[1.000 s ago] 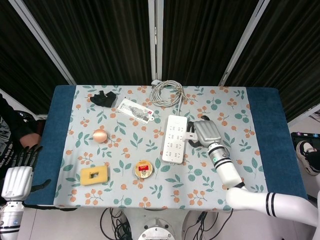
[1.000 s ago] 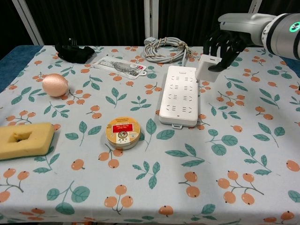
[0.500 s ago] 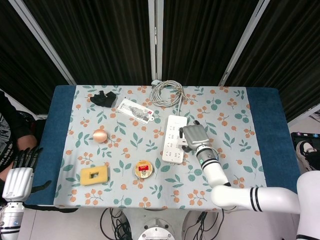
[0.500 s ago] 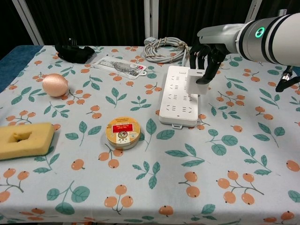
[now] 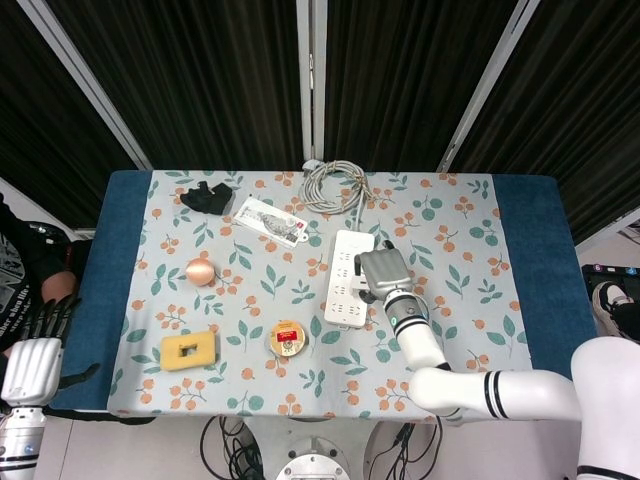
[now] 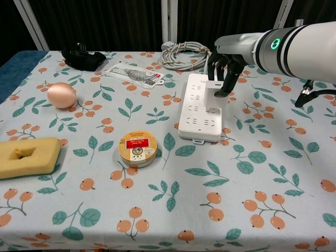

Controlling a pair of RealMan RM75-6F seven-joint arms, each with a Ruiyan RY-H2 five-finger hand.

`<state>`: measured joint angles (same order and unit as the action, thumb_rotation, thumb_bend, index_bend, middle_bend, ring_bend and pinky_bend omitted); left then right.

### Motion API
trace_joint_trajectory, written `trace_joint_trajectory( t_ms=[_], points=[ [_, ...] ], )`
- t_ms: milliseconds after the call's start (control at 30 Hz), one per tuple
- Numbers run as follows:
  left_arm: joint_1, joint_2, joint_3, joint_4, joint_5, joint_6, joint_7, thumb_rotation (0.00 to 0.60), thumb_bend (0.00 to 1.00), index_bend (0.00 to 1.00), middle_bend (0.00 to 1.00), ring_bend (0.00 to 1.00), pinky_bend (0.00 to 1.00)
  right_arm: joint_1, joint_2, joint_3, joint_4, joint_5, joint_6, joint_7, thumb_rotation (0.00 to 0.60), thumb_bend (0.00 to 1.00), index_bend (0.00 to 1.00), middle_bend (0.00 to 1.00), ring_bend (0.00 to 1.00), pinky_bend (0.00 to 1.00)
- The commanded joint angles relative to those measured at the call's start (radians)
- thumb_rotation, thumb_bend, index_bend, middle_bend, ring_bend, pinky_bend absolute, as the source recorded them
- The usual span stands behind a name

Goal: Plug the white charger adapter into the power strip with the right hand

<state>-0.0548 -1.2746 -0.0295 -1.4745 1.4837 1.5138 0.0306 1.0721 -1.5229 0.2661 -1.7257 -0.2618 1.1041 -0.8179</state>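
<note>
Since earlier frames, right hand (image 6: 223, 71) shifts leftward from beside power strip (image 6: 202, 107) to over its middle sockets. Fingers pinch white charger adapter (image 6: 215, 93), held upright, its base touching or just above strip face; prongs hidden, seating unclear. Pick-up and carry done; pressing in and release likely left. Left hand (image 5: 33, 355) hangs spread, holding nothing, off desk (image 5: 540, 260) edge.
</note>
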Motion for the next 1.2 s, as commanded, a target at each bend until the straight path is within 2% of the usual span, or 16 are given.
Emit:
trace_joint_trajectory(
  t_ms=[33,1200],
  points=[
    [0.001,-0.002,0.0,0.003,-0.001,-0.001,-0.003,0.6,0.0,0.09,0.03,0.0,0.0,0.006,-0.008,-0.002,0.01,0.005,0.0,-0.001,0.6,0.6,0.82,0.75,0.45,0.11],
    [0.004,-0.019,-0.001,0.037,-0.004,-0.012,-0.03,0.6,0.0,0.09,0.03,0.0,0.0,0.027,-0.071,-0.042,0.063,-0.002,0.021,-0.025,0.6,0.6,0.81,0.74,0.46,0.08]
  ],
)
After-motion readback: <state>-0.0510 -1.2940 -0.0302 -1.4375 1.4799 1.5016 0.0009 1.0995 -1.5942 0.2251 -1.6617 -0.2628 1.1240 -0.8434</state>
